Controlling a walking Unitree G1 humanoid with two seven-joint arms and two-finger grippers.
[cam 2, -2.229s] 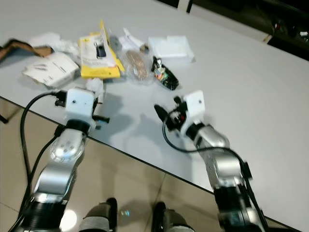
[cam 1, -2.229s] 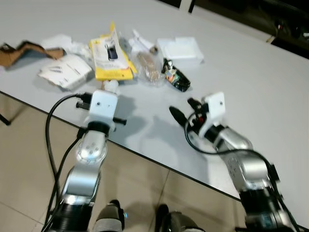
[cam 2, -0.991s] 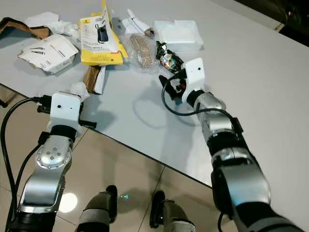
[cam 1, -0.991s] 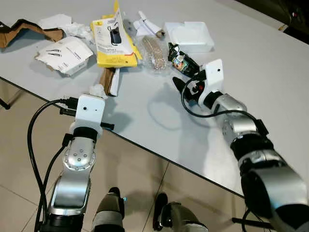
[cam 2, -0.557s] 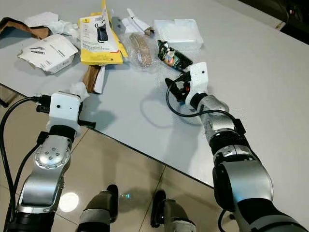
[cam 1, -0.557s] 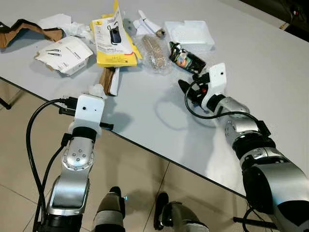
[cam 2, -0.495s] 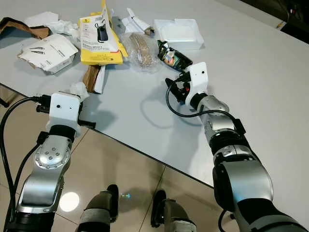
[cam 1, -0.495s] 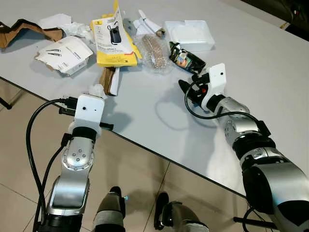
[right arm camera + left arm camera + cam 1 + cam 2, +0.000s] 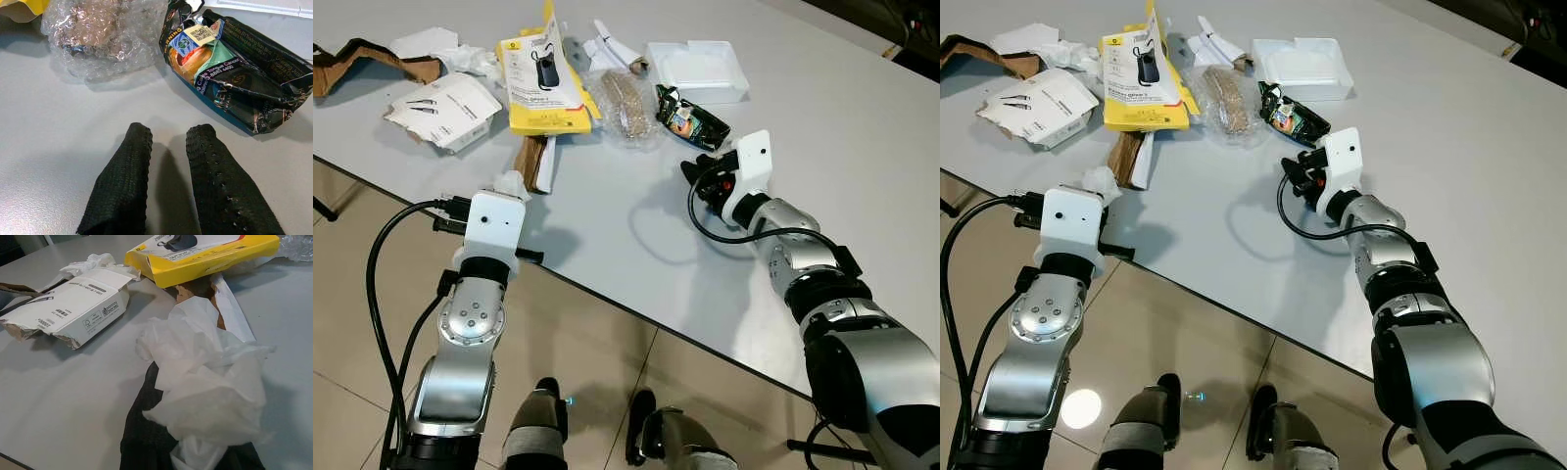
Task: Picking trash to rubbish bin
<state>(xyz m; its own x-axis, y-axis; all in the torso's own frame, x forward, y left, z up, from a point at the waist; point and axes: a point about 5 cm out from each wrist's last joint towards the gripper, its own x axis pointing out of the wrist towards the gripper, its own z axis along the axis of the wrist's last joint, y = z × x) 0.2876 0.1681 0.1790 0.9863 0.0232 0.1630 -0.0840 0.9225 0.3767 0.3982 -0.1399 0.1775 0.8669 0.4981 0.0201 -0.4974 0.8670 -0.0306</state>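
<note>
Staying still over the last half second, the right gripper now sits just short of the dark snack wrapper, its fingers a narrow gap apart and holding nothing. Judging by this, the approach is nearly done and the pick itself remains. Compared with two seconds ago it has travelled from mid-surface toward the litter at the upper centre. The left gripper stays clamped on crumpled white tissue (near the surface edge).
</note>
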